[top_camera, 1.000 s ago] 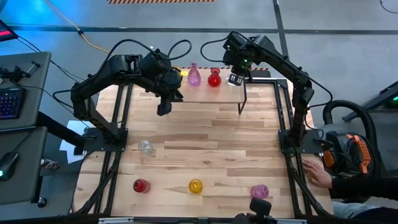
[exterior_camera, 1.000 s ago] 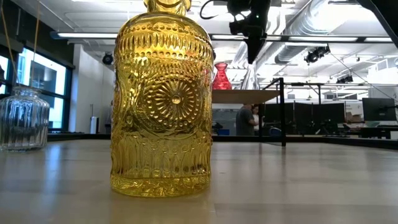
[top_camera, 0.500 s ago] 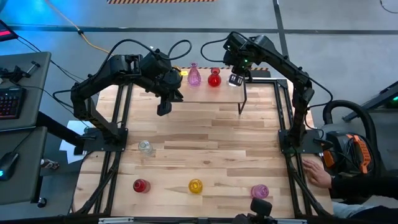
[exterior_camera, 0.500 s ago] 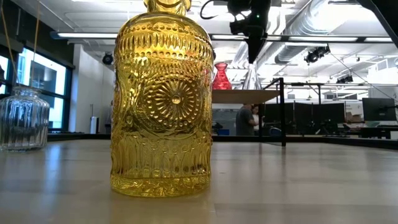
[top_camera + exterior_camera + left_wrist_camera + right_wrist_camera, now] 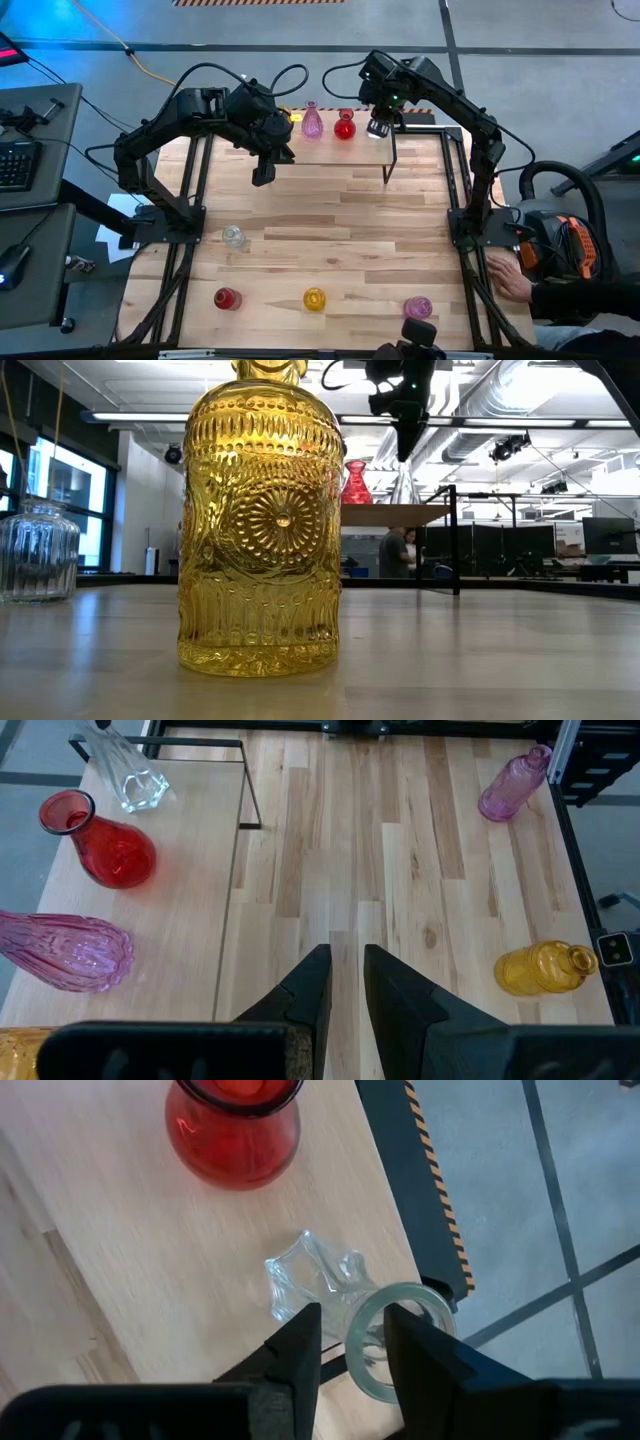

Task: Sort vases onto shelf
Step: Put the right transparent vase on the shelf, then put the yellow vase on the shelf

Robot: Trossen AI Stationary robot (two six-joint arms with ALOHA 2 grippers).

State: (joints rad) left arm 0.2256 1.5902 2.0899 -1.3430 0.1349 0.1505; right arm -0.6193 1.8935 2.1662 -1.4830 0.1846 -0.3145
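At the shelf's (image 5: 340,150) right end, just beside the red vase (image 5: 345,127), the right gripper (image 5: 379,127) stands parted around the clear vase's (image 5: 335,1295) neck near the edge, so a snagged finger lifting away could topple it off, while the left gripper (image 5: 345,982), nearly closed and empty, waits over the bench.

keyboard (image 5: 14,165) left | person's hand (image 5: 508,276) right | people (image 5: 400,553) behind

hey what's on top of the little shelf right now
On the shelf stand a pink vase, a red vase and a clear vase under the right gripper. The left arm hides that end, bar a yellow sliver.
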